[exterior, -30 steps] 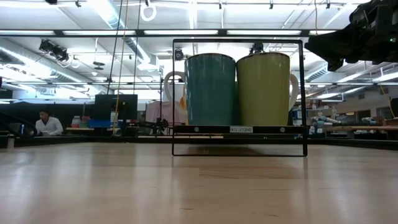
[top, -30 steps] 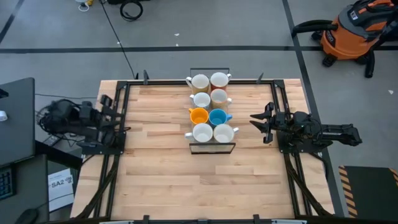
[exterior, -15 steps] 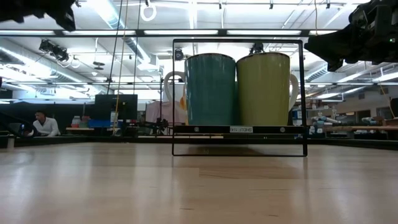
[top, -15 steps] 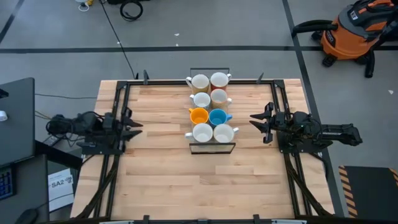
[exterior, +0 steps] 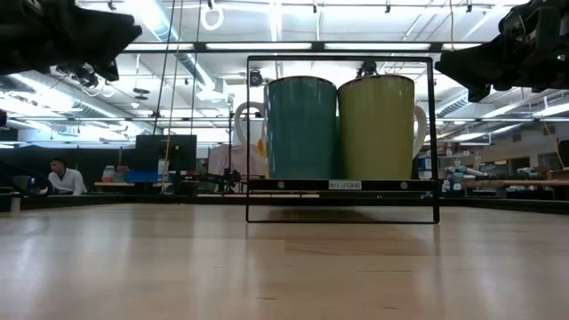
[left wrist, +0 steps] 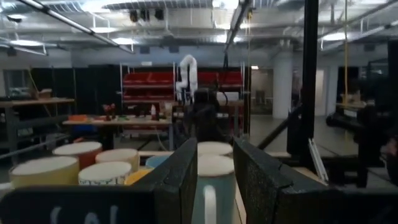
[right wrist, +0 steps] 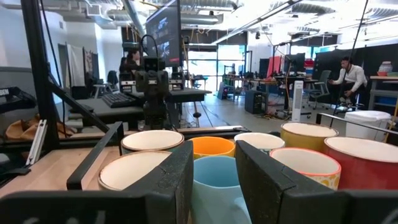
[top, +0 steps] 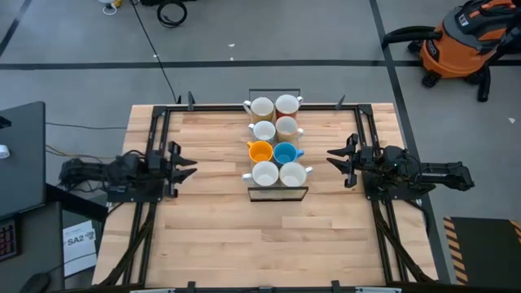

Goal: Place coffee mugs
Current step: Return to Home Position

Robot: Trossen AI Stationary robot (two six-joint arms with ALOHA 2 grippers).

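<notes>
Several coffee mugs (top: 275, 140) stand upright in two rows inside a black wire rack (top: 278, 194) at the table's far middle. In the low view a teal mug (exterior: 300, 129) and a pale green mug (exterior: 378, 129) fill the rack's near end. My left gripper (top: 191, 167) hovers open left of the rack, pointing at it, with nothing between its fingers (left wrist: 180, 177). Right of the rack my right gripper (top: 332, 155) is open too, facing the mugs, and its fingers (right wrist: 177, 177) also have nothing between them.
Bare wooden tabletop (top: 269, 244) lies between the rack and the near edge. Black frame rails (top: 155, 146) run along both table sides. An orange vacuum (top: 464, 41) stands on the floor at the far right. A person (exterior: 62, 178) sits far behind the table.
My left gripper has come down and moved from over the table's left rail toward the rack, and its arm now shows at the top left of the low view. The mugs and my right gripper have kept still.
</notes>
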